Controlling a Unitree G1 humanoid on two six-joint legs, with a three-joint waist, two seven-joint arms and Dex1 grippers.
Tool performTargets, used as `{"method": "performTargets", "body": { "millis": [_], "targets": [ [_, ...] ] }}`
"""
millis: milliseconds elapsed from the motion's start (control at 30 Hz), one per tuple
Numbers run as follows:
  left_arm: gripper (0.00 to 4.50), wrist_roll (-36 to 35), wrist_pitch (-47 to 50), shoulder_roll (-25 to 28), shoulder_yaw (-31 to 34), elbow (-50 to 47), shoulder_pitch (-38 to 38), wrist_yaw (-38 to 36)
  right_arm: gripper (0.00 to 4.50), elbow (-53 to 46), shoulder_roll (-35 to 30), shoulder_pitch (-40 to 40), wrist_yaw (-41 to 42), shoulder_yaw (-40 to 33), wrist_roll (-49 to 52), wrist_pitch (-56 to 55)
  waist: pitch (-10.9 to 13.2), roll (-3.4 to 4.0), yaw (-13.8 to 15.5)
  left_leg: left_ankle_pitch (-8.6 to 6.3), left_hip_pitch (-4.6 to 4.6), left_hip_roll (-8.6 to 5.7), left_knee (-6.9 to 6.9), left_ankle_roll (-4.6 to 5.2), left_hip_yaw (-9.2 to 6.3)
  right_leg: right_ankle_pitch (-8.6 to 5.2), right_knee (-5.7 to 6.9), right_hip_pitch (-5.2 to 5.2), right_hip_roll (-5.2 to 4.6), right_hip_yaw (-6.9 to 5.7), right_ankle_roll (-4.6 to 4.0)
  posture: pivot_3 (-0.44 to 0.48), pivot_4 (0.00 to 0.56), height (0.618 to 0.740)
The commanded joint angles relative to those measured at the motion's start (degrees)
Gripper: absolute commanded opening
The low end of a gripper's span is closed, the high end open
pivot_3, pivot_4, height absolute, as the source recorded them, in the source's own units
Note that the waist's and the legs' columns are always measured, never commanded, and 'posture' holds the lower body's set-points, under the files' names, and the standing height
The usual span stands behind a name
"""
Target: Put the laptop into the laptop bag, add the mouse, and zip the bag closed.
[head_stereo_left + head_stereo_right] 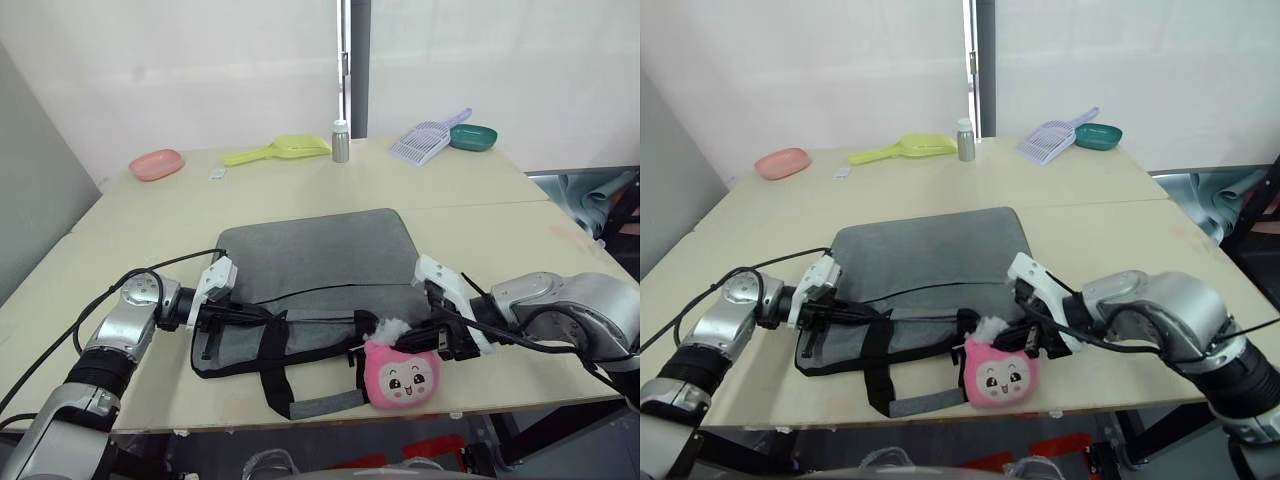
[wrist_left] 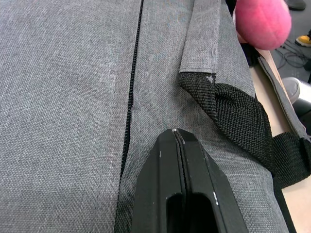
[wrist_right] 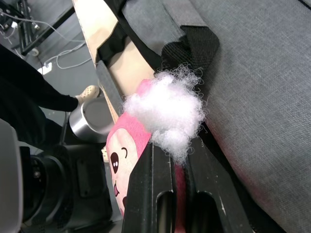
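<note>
The grey laptop bag (image 1: 310, 255) lies flat in the middle of the table, its black strap handles (image 1: 300, 405) hanging over the front edge. A black zipper (image 2: 131, 97) runs along its top face. My left gripper (image 1: 250, 315) rests shut on the bag's front left part, beside a handle strap (image 2: 233, 116). My right gripper (image 1: 428, 340) is at the bag's front right corner, shut on a pink plush toy (image 1: 402, 377) with a white tuft (image 3: 167, 114). The laptop and the mouse are out of view.
Along the table's far edge stand a pink dish (image 1: 156, 163), a yellow scoop (image 1: 280, 150), a grey bottle (image 1: 341, 141), a lilac slotted scoop (image 1: 425, 142) and a teal bowl (image 1: 473, 137). A person's dark trouser leg shows below the table.
</note>
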Motion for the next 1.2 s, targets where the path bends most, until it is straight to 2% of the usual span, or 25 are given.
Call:
{"method": "performTargets", "body": {
  "millis": [33, 267, 433, 533, 667, 833, 1200],
  "targets": [
    [0.00, 10.15, -0.32, 0.29, -6.95, 7.26, 4.83, 1.79, 0.01, 0.40, -5.41, 1.18, 4.54, -2.61, -2.38, -2.78, 0.00, 0.00, 0.03, -0.01, 0.00, -0.03, -0.01, 0.03, 0.01, -0.04, -0.01, 0.01, -0.04, 0.02, 0.07, 0.000, 0.150, 0.740],
    [0.00, 11.33, -2.95, -0.02, -7.59, 8.94, 5.69, 2.20, 0.01, 1.27, -17.84, 7.86, 13.69, -4.09, -8.17, -10.20, -0.01, 0.01, 0.00, -0.02, 0.02, -0.08, -0.07, 0.07, 0.02, -0.28, -0.03, 0.02, -0.09, 0.04, 0.47, 0.000, 0.150, 0.740],
    [0.00, 11.51, -4.21, -0.49, -7.62, 10.71, 5.20, 2.39, 0.01, 3.61, -21.93, 12.20, 16.23, -4.60, -12.93, -14.80, -0.02, 0.03, -0.09, -0.03, 0.05, -0.17, -0.09, 0.11, 0.04, -0.32, -0.02, 0.00, -0.18, 0.10, 0.53, 0.000, 0.150, 0.740],
    [0.00, 11.50, -4.71, -0.71, -7.59, 11.31, 4.93, 2.31, 0.01, 9.56, -22.71, 10.65, 15.15, -2.66, -19.92, -18.46, -0.04, 0.05, -0.24, -0.04, 0.07, -0.45, -0.13, 0.17, 0.03, -0.39, -0.02, -0.05, -0.36, 0.23, 0.65, 0.000, 0.150, 0.740],
    [0.00, 12.36, -6.48, -0.51, -8.11, 12.26, 4.53, 2.01, 0.01, 17.56, -20.28, 3.53, 13.94, 1.14, -28.80, -22.20, -0.03, 0.04, -0.48, -0.05, 0.04, -0.65, -0.14, 0.28, 0.21, -0.44, -0.04, -0.16, -0.63, 0.29, 0.74, 0.000, 0.150, 0.740],
    [0.00, 13.31, -8.85, -0.51, -8.93, 13.61, 4.55, 1.82, 0.01, 22.41, -16.80, -4.17, 15.95, 6.36, -37.01, -26.68, -0.03, 0.04, -0.76, -0.05, 0.02, -0.65, -0.21, 0.31, 0.22, -0.44, -0.03, -0.22, -0.64, 0.27, 0.74, 0.000, 0.150, 0.740],
    [0.00, 13.53, -10.84, -1.20, -9.53, 14.96, 5.30, 2.20, 0.01, 34.96, -1.76, -19.50, 14.18, 13.47, -51.94, -35.62, -0.03, 0.05, -1.36, -0.05, -0.01, -0.66, -0.32, 0.31, 0.40, -0.44, -0.03, -0.32, -0.73, 0.26, 0.73, 0.000, 0.150, 0.740]
  ]
}}
